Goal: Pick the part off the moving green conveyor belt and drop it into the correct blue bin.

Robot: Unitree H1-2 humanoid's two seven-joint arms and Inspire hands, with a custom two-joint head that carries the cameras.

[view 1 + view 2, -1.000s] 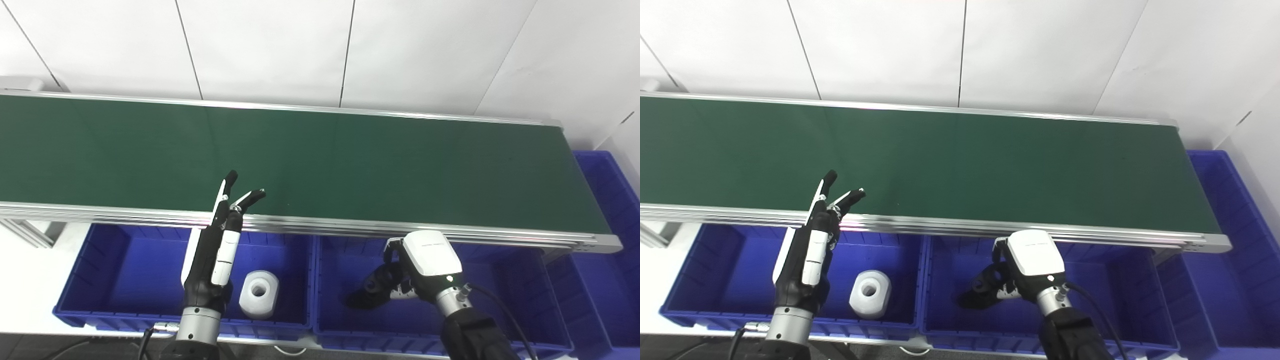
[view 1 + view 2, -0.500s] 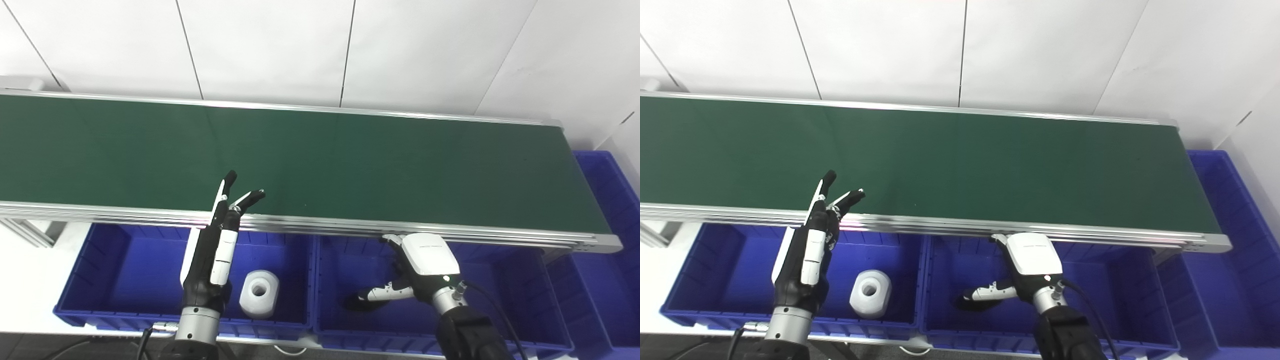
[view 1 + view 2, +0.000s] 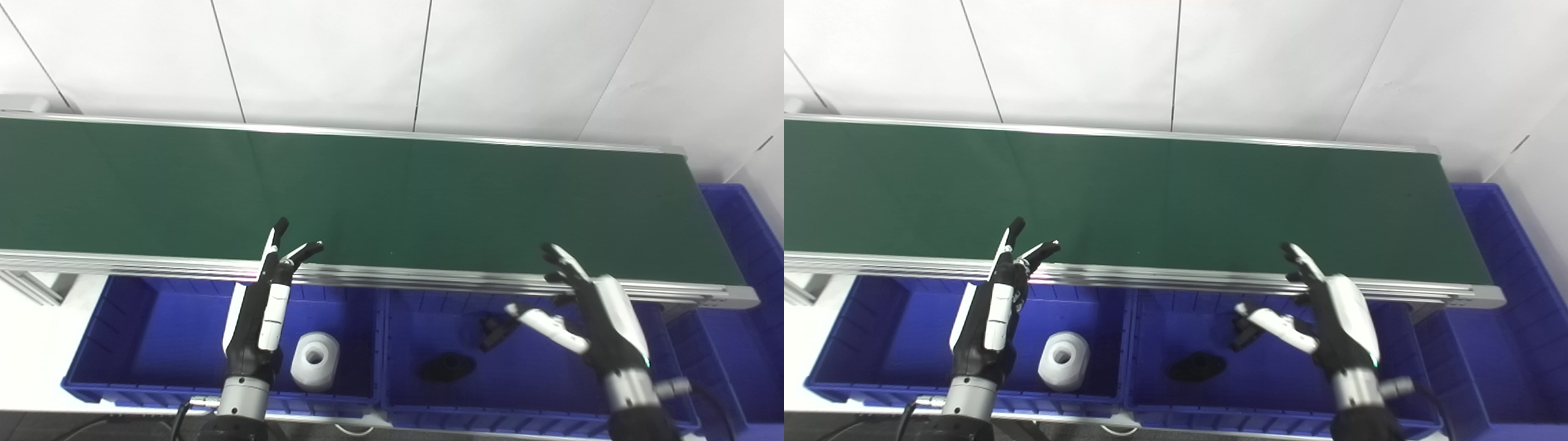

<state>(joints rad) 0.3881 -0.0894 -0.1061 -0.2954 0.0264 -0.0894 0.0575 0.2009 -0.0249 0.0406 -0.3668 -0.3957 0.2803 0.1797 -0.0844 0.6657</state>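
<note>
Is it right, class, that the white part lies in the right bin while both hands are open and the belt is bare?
Not quite. The white part lies in the left bin, beside the left hand; the left eye view shows it. The right bin holds only dark parts. The right hand is open too, and the belt is bare.

conveyor belt [image 3: 392, 190] behind bins | roll [image 3: 314, 361] in left bin [image 3: 141, 331] | part [image 3: 446, 367] in middle bin [image 3: 429, 306]
</note>
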